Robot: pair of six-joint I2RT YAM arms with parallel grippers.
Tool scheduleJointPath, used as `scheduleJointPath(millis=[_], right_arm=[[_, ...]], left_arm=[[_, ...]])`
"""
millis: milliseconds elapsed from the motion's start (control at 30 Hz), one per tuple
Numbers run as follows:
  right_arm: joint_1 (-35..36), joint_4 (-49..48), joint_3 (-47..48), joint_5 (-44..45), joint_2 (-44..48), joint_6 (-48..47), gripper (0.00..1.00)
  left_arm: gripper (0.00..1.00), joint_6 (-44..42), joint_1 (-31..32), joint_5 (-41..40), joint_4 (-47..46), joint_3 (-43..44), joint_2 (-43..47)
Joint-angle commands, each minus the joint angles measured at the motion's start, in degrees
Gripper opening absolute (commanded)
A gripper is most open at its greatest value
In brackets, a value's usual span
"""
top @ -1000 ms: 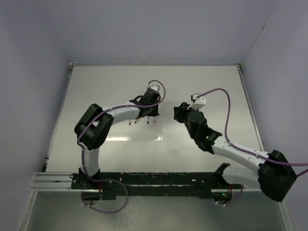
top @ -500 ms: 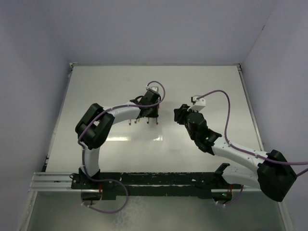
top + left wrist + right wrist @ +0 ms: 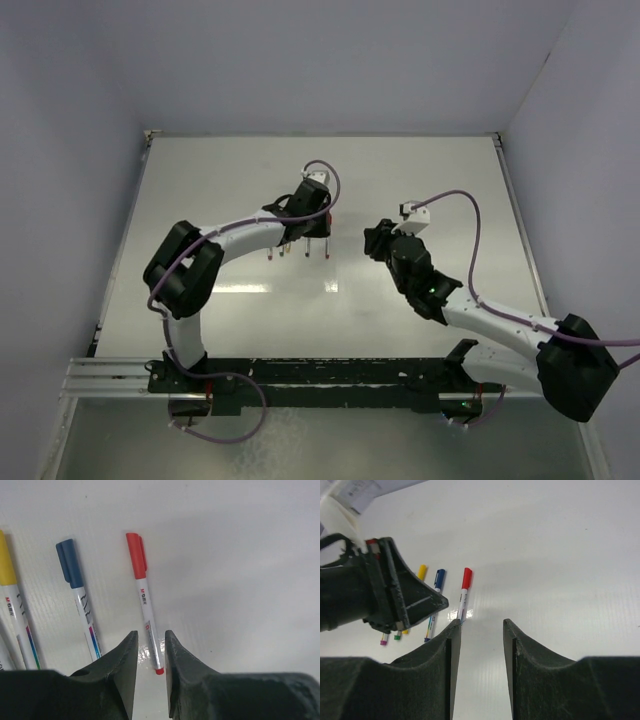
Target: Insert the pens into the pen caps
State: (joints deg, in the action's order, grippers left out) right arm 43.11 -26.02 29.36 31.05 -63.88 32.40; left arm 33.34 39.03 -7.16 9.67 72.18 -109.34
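L arm: vs 1 s ago, elbow has swung out to the left and the wrist has risen a little, so L gripper (image 3: 150,635) now hangs above the near ends of the pens (image 3: 305,250) and touches none of them. Its jaws stand a narrow gap apart w/ nothing between; the table shows through the gap. Pens lie in a row, roughly parallel, flat on the table, the red one shifted slightly right and toward the near side. Going L to R in my left wrist view: yellow pen (image 3: 17,620) at the frame edge, blue pen (image 3: 82,605), red pen (image 3: 145,605), each w/ its matching cap seated on the far end; red cap (image 3: 136,555) looks fully home. Two more pens show only as a purple end (image 3: 384,641) and a green end (image 3: 397,637) under my L wrist; their caps are hidden, can't confirm. R gripper (image 3: 481,622) has slid a little nearer the base side, jaws well apart, empty, aimed at the bare table just right of the red pen. Reading: this lift looks like a retreat after the last capping, so the task is prob. done or nearly so. Next: check purple and green caps.
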Motion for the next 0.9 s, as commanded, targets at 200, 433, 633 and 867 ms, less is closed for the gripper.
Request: scheduleJointPath(millis=[200, 433, 633, 867], right_arm=[[-2.7, 1.5, -2.3, 7.3, 6.7, 1.9, 0.41], [-23.3, 4.9, -7.8, -6.8, 16.3, 9.3, 0.40], [-35.5, 6.6, -9.5, -16.0, 18.7, 12.4, 0.40], [-37.1, 6.2, -11.4, -17.2, 19.6, 11.8, 0.39]], left_arm=[[0.29, -4.7, -0.1, -3.0, -8.7, -8.6, 16.9], [0.25, -6.6, -5.2, -1.8, -12.2, -18.3, 25.8], [0.23, -2.3, -20.9, 6.8, -16.9, -28.1, 32.0], [0.33, -4.5, -22.4, -9.9, -13.2, -31.1, 38.4]])
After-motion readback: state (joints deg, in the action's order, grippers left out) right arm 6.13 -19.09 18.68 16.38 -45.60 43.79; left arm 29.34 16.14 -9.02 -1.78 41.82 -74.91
